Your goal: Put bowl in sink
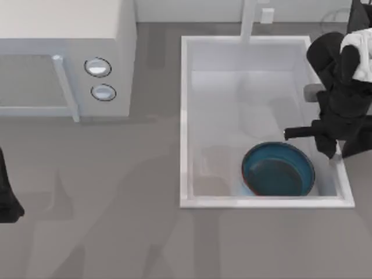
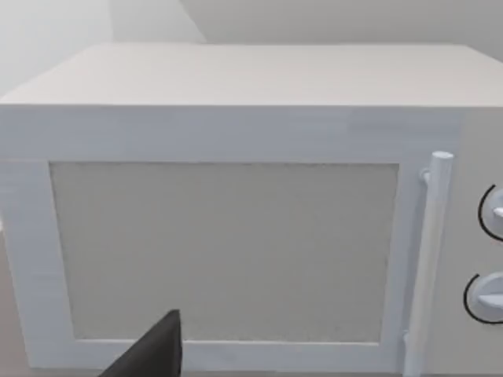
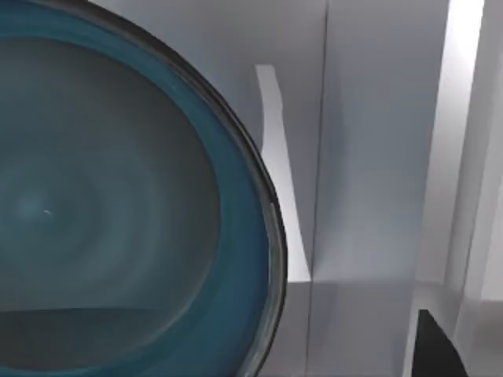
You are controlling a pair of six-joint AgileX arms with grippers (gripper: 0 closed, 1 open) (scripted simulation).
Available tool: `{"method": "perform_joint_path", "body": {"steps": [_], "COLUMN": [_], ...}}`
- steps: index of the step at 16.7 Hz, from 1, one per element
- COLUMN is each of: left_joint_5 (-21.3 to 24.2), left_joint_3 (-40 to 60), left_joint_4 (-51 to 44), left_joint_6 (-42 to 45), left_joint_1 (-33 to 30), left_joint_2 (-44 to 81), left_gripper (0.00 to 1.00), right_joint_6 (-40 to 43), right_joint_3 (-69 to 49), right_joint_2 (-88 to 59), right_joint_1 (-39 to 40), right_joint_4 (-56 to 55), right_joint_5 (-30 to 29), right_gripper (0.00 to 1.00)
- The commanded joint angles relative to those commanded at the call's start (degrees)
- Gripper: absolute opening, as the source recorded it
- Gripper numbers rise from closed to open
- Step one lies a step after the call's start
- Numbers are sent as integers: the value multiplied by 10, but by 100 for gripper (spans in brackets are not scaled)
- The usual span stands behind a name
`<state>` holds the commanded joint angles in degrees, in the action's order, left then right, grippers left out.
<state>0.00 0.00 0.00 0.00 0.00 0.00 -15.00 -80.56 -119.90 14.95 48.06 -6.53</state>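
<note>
The deep blue bowl [image 1: 278,170] with its teal-grey inside rests upright on the floor of the white sink [image 1: 187,116], in the front right corner. In the right wrist view the bowl [image 3: 118,204] is close up against the sink's wall [image 3: 377,157]. My right gripper [image 1: 311,145] hovers over the sink's right rim just behind the bowl, open, with one finger pointing left above the basin and nothing between the fingers. One dark fingertip [image 3: 436,345] shows at that view's edge. My left arm [image 1: 7,195] is parked at the table's left edge.
A white microwave [image 1: 64,58] with two round knobs [image 1: 97,67] and a bar handle stands at the back left; the left wrist view faces its door [image 2: 228,251]. The faucet post [image 1: 249,20] rises behind the sink. Grey table lies between microwave and sink.
</note>
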Motion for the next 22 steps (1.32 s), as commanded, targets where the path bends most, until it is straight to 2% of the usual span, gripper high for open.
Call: {"method": "perform_joint_path", "body": {"steps": [7, 10, 17, 22], "left_joint_5": [0, 0, 0, 0], "left_joint_3": [0, 0, 0, 0], "left_joint_4": [0, 0, 0, 0], "left_joint_6": [0, 0, 0, 0], "left_joint_1": [0, 0, 0, 0], "left_joint_2": [0, 0, 0, 0], "left_gripper": [100, 100, 100, 100], "right_joint_6": [1, 3, 4, 14], "right_joint_3": [-162, -215, -222, -186], "right_joint_2": [42, 63, 67, 67], "right_joint_1": [-2, -3, 1, 99], "right_joint_4": [224, 285, 292, 244], "right_joint_5": [0, 0, 1, 32], "right_gripper": [0, 0, 0, 0]}}
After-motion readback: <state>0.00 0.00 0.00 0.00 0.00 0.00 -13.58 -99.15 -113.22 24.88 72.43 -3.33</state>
